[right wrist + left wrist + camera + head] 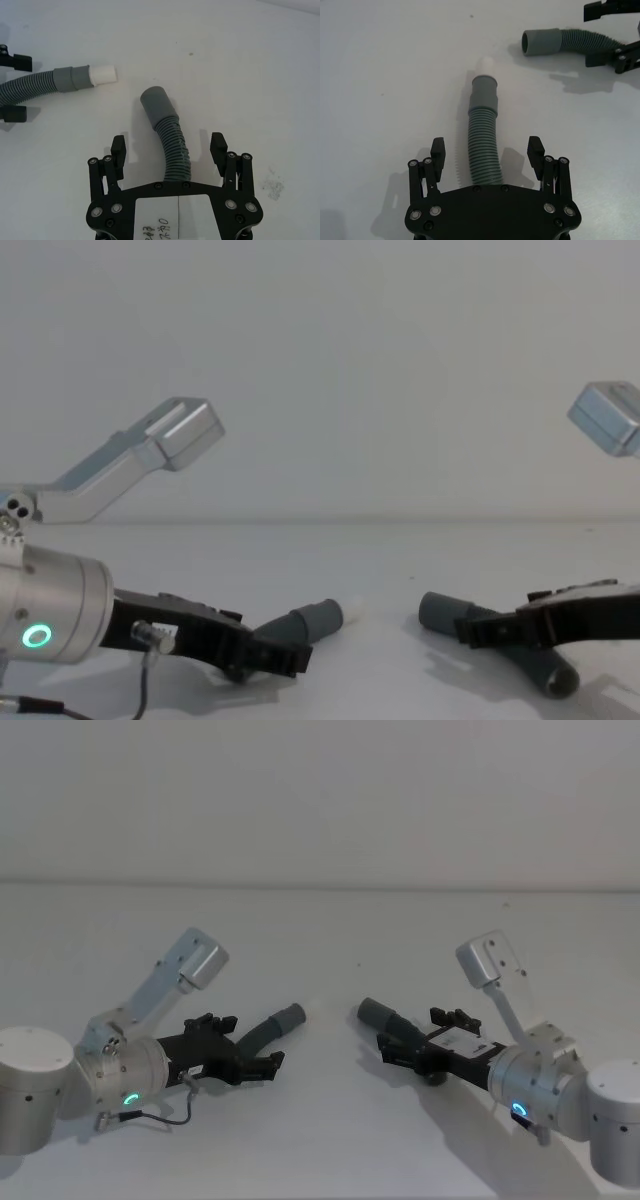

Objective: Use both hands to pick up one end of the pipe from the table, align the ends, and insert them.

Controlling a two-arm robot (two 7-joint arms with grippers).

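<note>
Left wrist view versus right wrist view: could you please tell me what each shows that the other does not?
Left wrist view: the plain cuff with its hollow mouth. Right wrist view: the right gripper with its handwritten label, and grey specks on the table. Shared: tipped hose and plain hose lying apart, the white tip, left gripper and right gripper open astride them.

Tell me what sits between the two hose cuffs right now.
Nothing: only bare white table separates the white-tipped grey cuff from the open grey cuff, clearest in the head view.
</note>
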